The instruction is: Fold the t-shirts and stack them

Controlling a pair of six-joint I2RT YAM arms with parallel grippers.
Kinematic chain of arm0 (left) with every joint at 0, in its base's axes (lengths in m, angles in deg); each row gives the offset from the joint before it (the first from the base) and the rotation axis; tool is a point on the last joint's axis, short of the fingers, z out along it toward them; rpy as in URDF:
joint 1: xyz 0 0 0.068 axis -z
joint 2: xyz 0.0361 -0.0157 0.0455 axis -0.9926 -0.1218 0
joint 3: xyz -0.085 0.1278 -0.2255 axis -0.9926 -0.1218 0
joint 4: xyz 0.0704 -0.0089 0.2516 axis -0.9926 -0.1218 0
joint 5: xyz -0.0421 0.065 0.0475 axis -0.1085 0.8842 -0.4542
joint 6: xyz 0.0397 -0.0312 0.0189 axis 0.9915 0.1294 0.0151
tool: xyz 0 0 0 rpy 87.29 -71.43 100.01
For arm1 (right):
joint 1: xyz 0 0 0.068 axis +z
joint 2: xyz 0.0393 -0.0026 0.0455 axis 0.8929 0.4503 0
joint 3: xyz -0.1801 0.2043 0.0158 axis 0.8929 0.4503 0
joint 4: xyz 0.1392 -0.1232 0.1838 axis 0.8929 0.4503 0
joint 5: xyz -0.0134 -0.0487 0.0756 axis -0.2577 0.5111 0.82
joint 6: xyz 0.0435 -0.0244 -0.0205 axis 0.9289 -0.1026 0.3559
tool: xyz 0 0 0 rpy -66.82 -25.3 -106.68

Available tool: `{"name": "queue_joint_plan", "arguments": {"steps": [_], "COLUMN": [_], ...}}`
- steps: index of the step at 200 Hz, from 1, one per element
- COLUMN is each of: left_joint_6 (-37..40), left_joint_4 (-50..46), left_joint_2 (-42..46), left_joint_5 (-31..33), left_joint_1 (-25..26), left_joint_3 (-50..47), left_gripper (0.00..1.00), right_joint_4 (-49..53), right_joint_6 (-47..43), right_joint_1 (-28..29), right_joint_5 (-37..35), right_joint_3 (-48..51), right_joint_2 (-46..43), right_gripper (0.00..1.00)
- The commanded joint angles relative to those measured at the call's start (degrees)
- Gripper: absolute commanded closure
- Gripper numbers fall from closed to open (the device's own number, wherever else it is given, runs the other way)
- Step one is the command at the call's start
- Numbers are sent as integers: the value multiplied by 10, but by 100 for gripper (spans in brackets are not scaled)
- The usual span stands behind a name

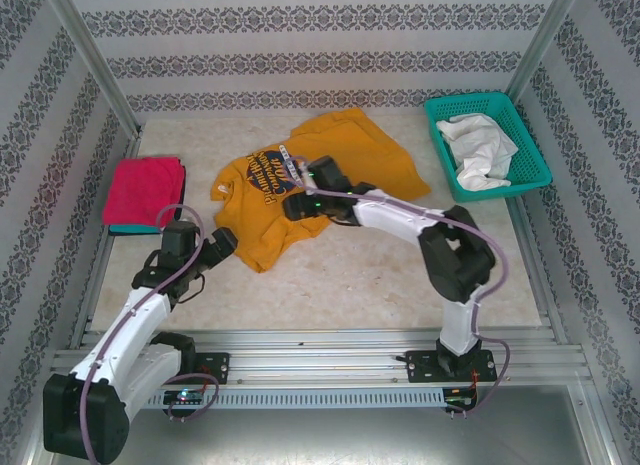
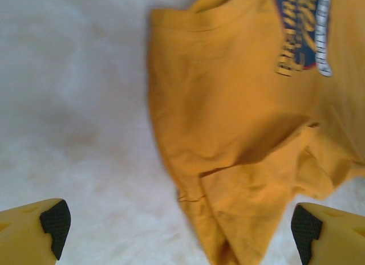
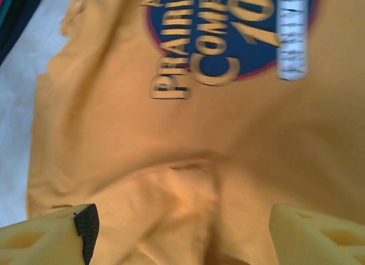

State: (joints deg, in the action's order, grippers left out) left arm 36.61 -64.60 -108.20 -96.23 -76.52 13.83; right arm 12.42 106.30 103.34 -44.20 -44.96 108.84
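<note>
Left gripper empty, fingers wide apart, low over the table. The near sleeve of the mustard-orange shirt lies between them. It sits mid-table, rumpled, logo up. Right gripper hovers over the chest, jaws apart, holding nothing. Judgement: flatten the bunched near fold and pinch one layer at the sleeve. Magenta shirt lies folded at the left.
</note>
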Motion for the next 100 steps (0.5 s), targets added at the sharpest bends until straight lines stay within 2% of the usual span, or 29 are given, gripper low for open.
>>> {"name": "queue_joint_plan", "arguments": {"steps": [1,37,66,91,100], "left_joint_6": [-43,-48,-53,-53,-52], "left_joint_4": [-55,-66,-63,-48,-47], "left_joint_2": [10,20,27,36,38], "left_joint_5": [7,5,4,-1,0], "left_joint_1": [-14,-20,-21,-21,-22], "left_joint_3": [-1,-7,-14,-24,-24], "left_gripper": [0,0,0,0,0], "right_joint_4": [60,109,131,165,169], "right_joint_6": [-33,-32,-40,-51,-50], "right_joint_1": [26,43,46,46,46], "right_joint_5": [-18,10,18,6,0], "right_joint_3": [-74,-173,-192,-208,-210], "right_joint_2": [55,146,176,196,195], "right_gripper": [25,30,37,55,70]}}
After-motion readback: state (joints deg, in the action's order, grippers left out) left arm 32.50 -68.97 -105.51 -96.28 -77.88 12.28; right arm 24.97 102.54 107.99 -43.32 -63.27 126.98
